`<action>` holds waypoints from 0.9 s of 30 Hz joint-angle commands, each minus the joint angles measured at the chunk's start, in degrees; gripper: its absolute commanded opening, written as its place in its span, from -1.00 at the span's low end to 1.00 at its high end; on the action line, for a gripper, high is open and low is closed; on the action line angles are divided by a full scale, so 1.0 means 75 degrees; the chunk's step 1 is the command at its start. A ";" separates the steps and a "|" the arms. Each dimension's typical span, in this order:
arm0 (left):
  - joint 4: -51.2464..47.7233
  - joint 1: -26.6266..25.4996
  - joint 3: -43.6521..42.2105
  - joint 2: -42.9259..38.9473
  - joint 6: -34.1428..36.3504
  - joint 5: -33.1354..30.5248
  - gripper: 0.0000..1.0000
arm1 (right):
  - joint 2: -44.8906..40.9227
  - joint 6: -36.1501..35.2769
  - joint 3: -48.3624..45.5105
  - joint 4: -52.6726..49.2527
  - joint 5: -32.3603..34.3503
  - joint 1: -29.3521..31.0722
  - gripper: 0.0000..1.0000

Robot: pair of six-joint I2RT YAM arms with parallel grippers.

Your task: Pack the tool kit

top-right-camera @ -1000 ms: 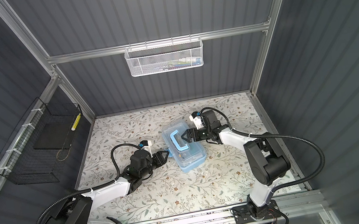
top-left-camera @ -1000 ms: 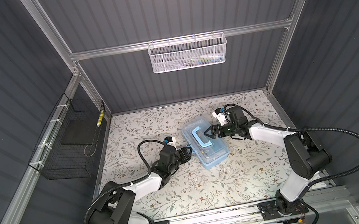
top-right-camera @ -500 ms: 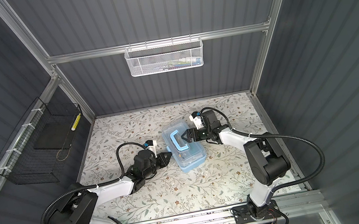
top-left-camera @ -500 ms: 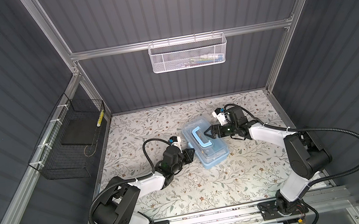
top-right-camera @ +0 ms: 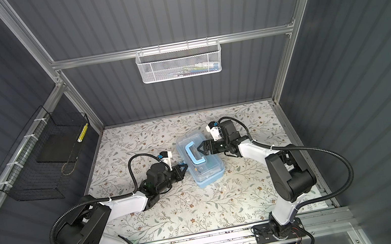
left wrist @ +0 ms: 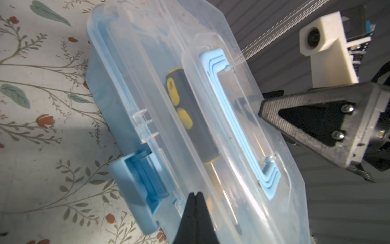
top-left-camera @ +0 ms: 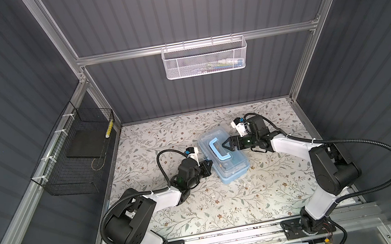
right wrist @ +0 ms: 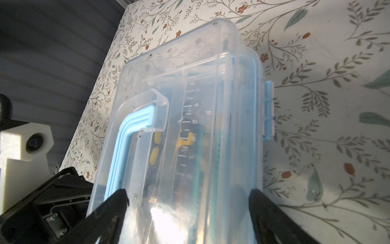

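The box (top-left-camera: 234, 169) sits mid-scene on the table (top-left-camera: 202, 206), lid (left wrist: 168, 63) down, screwdriver (left wrist: 191, 126) inside. Its left-side latch (left wrist: 133, 186) looks unfastened, so latching likely remains. The left gripper (left wrist: 195, 198), jaws together, is just beside it; the right gripper (top-left-camera: 227, 146), jaws apart, spans the lid.

Box (top-left-camera: 234, 169) between left hand (top-left-camera: 210, 164) and right hand (top-left-camera: 226, 145) (both close), front table (top-left-camera: 229, 207) free
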 commanded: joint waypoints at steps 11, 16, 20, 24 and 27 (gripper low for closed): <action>-0.3531 0.0120 0.0387 -0.3092 0.1366 -0.1807 -0.72 | 0.0321 0.0163 -0.0168 -0.0577 -0.0529 0.0329 0.83; -0.3072 0.0152 -0.0021 -0.2396 0.1148 -0.1541 -1.00 | 0.0325 0.0128 -0.0121 -0.0654 -0.0523 0.0322 0.83; -0.2452 0.0153 -0.0100 -0.1726 0.1082 -0.1309 -1.00 | 0.0325 0.0082 -0.0109 -0.0708 -0.0515 0.0327 0.83; -0.2048 0.0164 -0.0082 -0.1288 0.1057 -0.1142 -1.00 | 0.0321 0.0058 -0.0086 -0.0742 -0.0528 0.0330 0.83; -0.1801 0.0176 -0.0016 -0.1027 0.1077 -0.1053 -1.00 | 0.0306 0.0056 -0.0074 -0.0745 -0.0536 0.0329 0.83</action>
